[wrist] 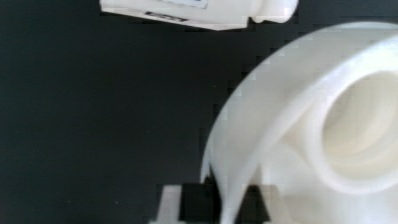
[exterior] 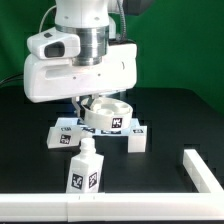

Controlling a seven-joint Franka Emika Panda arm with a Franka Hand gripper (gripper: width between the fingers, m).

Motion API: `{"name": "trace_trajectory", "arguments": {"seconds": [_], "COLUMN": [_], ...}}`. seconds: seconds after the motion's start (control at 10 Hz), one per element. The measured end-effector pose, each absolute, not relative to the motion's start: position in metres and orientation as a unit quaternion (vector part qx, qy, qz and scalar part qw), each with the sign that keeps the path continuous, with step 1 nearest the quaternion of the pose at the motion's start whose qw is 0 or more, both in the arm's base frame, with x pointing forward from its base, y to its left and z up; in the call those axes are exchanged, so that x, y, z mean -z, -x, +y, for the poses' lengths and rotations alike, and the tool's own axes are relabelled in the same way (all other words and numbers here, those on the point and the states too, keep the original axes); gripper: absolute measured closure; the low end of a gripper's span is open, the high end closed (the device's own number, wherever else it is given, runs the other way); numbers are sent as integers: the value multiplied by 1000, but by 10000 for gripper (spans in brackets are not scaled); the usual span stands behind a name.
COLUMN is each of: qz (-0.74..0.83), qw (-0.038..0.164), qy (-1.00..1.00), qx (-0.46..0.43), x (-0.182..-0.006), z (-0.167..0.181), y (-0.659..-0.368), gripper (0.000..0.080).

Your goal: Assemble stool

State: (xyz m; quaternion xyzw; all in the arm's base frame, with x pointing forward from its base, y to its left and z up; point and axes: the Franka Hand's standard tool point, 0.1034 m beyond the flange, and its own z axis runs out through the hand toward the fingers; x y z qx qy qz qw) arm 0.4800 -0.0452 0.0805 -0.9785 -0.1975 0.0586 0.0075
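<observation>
Seat: the round white seat is held up off the black table under the arm's wrist, over the marker board. One square tag on its side wall faces the exterior view.
Seat up close: in the wrist view the seat fills the right part of the picture, with its curved rim and one round socket showing. We see nothing plugged into that socket.
Gripper: the gripper is low over the seat, and the rim runs down between the two fingertips.
Jaws: they stand on either side of the rim. They are pressing on it, though a thin dark gap seems to show on one side.
Leg: one chunky leg stands upright nearer the front of the table. It is apart from the seat, in front of the marker board, and tags show on its faces.
Other legs: we can make out at least one more leg in the exterior view, but we cannot tell whether there is a second.
Unknown part: a white tagged piece sits beyond the seat in the wrist view, and we cannot say what it is.
Rail: a long white rail runs along the front and the exterior view's right of the table, well away from the work.
Done so far: we judge the task is at an early stage. The arm has lifted the seat, but no leg is joined to it.
Left to do: we think the seat still has to be placed and every leg fitted into a socket.
</observation>
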Motion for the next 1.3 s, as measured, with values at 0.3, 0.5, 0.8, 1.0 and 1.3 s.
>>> {"name": "trace_trajectory", "arguments": {"seconds": [0.3,0.5,0.8,1.0,1.3], "qz": [-155,-3,63,61,120], "qw": [6,5,34,35,38], "qy": [986,1000,997,997,992], "qx": [-56,-22,-12,-13,-14], "x": [-78,-76,-76,-75,-55], "z": [-38,-11,-13,-10,24], "y": [-490,-538,-545,-544,-573], "gripper": [777,777,777,777,777]}}
